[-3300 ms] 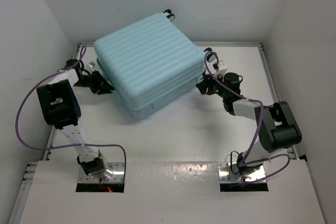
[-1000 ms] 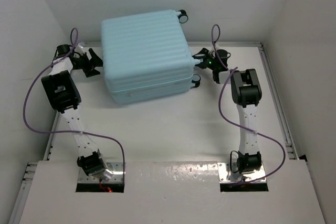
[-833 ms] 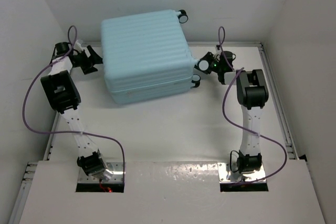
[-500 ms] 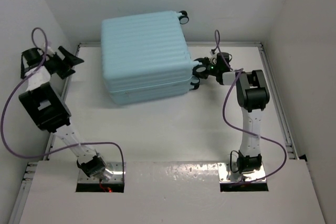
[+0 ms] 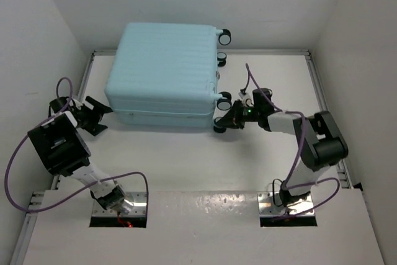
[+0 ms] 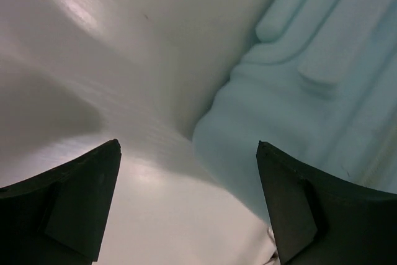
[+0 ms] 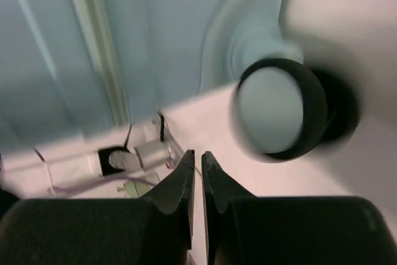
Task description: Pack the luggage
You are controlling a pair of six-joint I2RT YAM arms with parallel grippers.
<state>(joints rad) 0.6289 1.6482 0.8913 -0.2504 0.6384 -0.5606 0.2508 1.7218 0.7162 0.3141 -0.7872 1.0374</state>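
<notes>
The luggage [image 5: 164, 69], a pale blue ribbed hard-shell suitcase, lies closed and flat on the table, with its black-and-white wheels [image 5: 224, 98] facing right. My left gripper [image 5: 102, 118] stands open just off its front left corner. In the left wrist view that gripper [image 6: 188, 146] has its fingers wide apart, nothing between them, and the luggage [image 6: 310, 85] corner ahead on the right. My right gripper [image 5: 226, 120] is at the front right corner. In the right wrist view the right gripper [image 7: 197, 153] is shut on nothing, with a blurred wheel [image 7: 276, 110] just right of its tips.
White walls close in the table at the back and on both sides. A raised rail [image 5: 325, 110] runs along the table's right edge and another along the left. Purple cables [image 5: 18, 147] loop off both arms. The arm bases [image 5: 115, 200] sit at the near edge.
The luggage has turned and slid toward the front left. My left arm swung back toward the near left and opened. My right gripper closed and moved down to the front right wheel.
</notes>
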